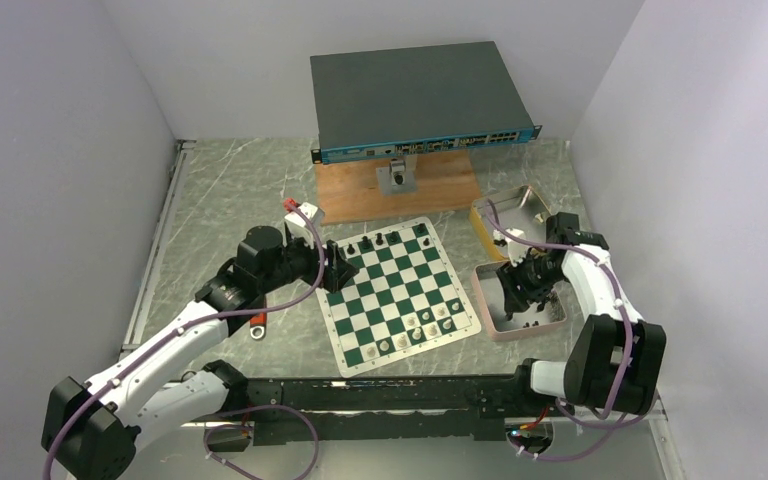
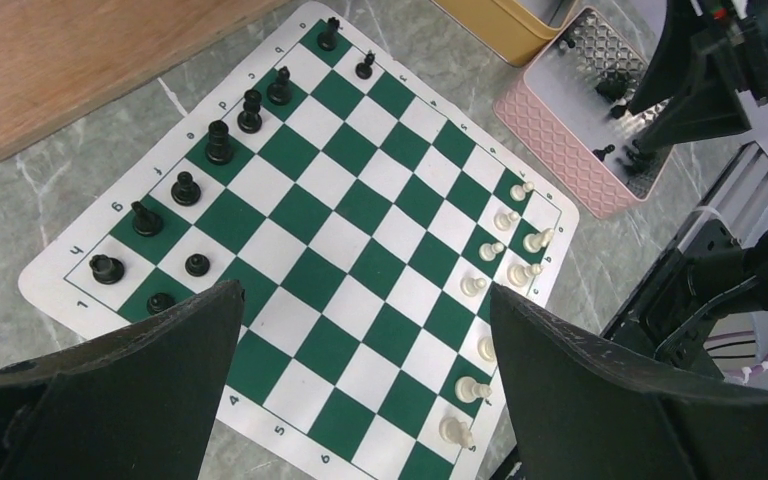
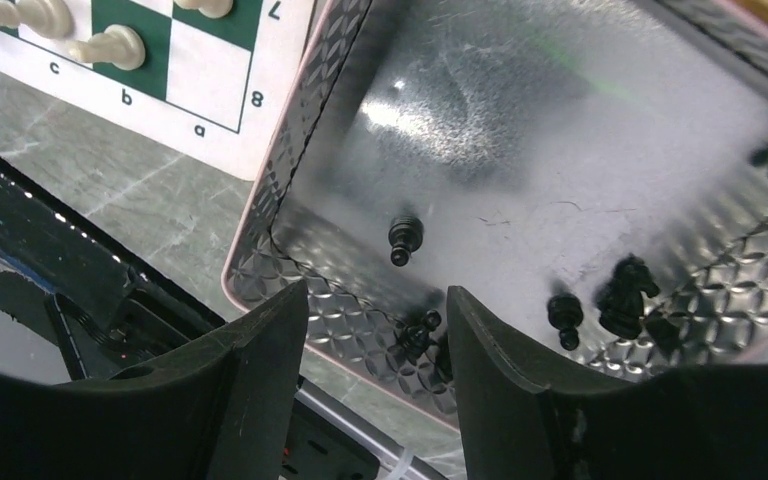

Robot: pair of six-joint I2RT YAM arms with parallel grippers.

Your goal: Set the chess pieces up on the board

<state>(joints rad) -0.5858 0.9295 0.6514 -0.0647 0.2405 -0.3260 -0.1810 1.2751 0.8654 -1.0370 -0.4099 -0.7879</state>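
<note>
**Lift one piece cleanly from the tray corner**

Black chess pieces (image 2: 218,142) — ten stand on the board (image 2: 300,250), seven along the back rank and three pawns ahead. At least five more lie in the pink tray (image 3: 295,160) just beside the board's white end, where about nine white pieces (image 2: 506,217) show. The right fingers (image 3: 260,360) hang apart, clamping nothing, over a fallen piece (image 3: 420,330) against the tray wall — best to centre on it alone, descend straight and grip above the base. The left fingers (image 2: 160,370) gape wide and empty above the board's black end, over the tabletop (image 1: 230,190)
</note>
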